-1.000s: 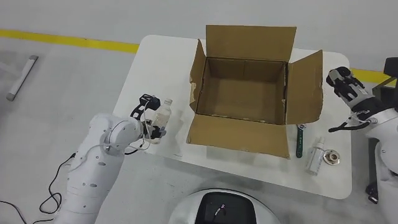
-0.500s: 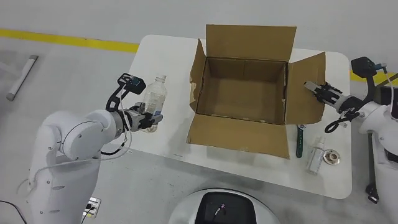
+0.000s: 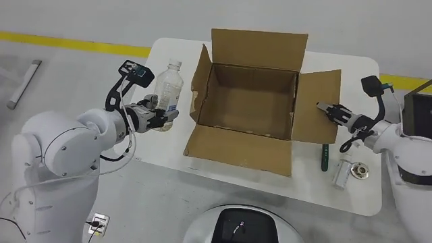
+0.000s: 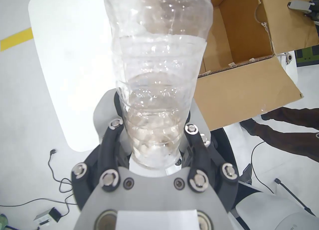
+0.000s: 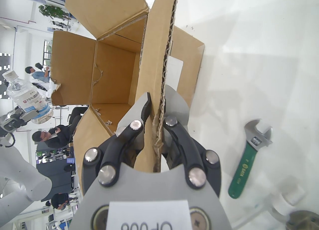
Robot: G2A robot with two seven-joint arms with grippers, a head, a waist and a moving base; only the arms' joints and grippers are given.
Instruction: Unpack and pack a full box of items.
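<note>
Fingers [image 4: 113,139] of the left gripper [image 4: 153,129] were clamped on the base of a clear bottle [image 4: 159,66], one on each side. From above, that gripper [image 3: 156,116] held the bottle [image 3: 166,93] over the left side of the bench [image 3: 177,57], just beside the box [image 3: 237,150]. The right wrist view added the bottle's [image 5: 26,96] white cap and printed label, with the cap uppermost and slightly tilted.

The right gripper [image 5: 159,106] was clamped on the box's right flap [image 5: 155,49], the corrugated edge running between its fingers. The top view placed this gripper [image 3: 325,108] at the outer edge of the flap [image 3: 307,118].

Near it on the bench lay a green-handled wrench [image 5: 249,158], apart from the box. The top view showed a small bottle [image 3: 343,173] and a metal disc [image 3: 360,171] just beside the wrench [image 3: 325,156].

Farther off, the box stood open with its brown floor in sight and its back flap raised.
</note>
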